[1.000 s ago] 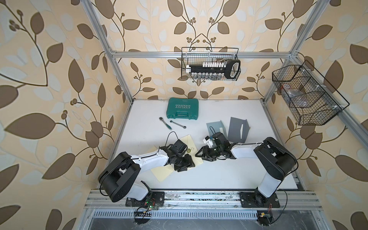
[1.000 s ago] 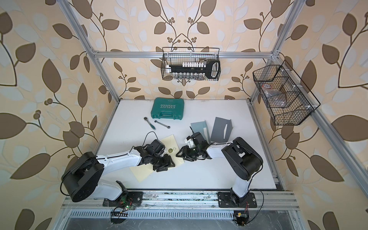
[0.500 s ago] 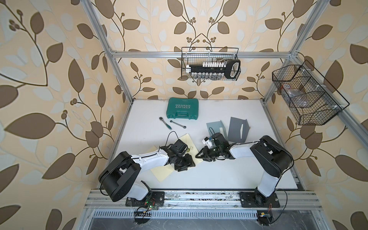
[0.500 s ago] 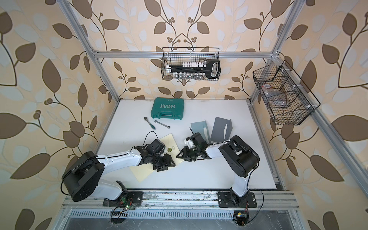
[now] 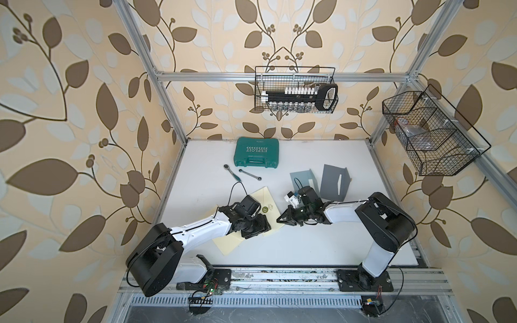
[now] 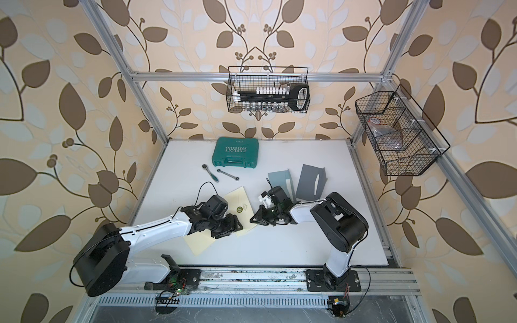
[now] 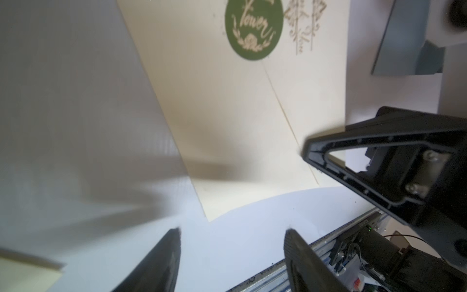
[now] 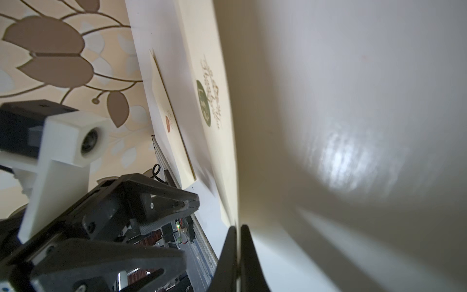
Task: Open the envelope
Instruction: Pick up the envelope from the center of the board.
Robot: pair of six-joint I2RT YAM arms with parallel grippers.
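Right gripper (image 8: pixel 237 252), pressed together, pinches the envelope (image 5: pixel 263 195) by its edge near the counter's (image 5: pixel 307 246) front middle. Left gripper (image 7: pixel 232 230) hangs spread beside its corner, pinning nothing. Pulling now could drag the whole envelope, or tear paper, rather than lift the flap.

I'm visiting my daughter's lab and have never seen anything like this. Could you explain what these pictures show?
Two white robot arms stand at a white table. Both top views look down from overhead. Each wrist view comes from a camera on one arm. On the table lie a cream envelope with a green seal, a second cream envelope, a green tool case, a ratchet, a wrench, a blue-grey card and a dark grey card. The left hand is open over the table, holding nothing. The right hand is shut, apparently pinching the first envelope's edge.
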